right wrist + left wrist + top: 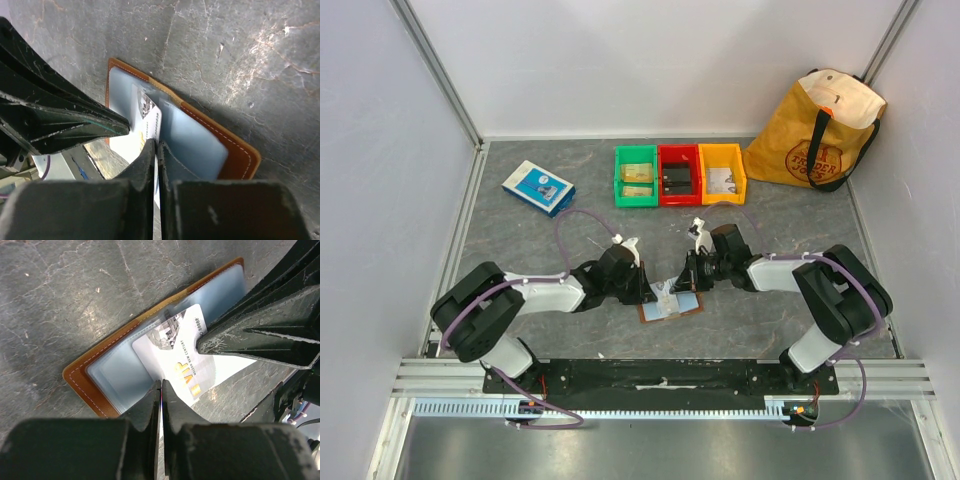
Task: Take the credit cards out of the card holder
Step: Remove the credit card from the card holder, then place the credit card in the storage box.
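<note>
The card holder (82, 377) under the left gripper (161, 387) is smooth tan leather with pale stitching; its pockets are glossy clear plastic. The credit card (170, 360) at its tips is shiny white plastic, and the table (60, 290) around is matt mottled grey.

left pincer (161, 386) hides the near edge of the card (172, 352) (its printed picture unclear).

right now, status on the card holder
Shut: left gripper and right gripper, tips at the card. Card partly out of the holder. Nothing in the way.
</note>
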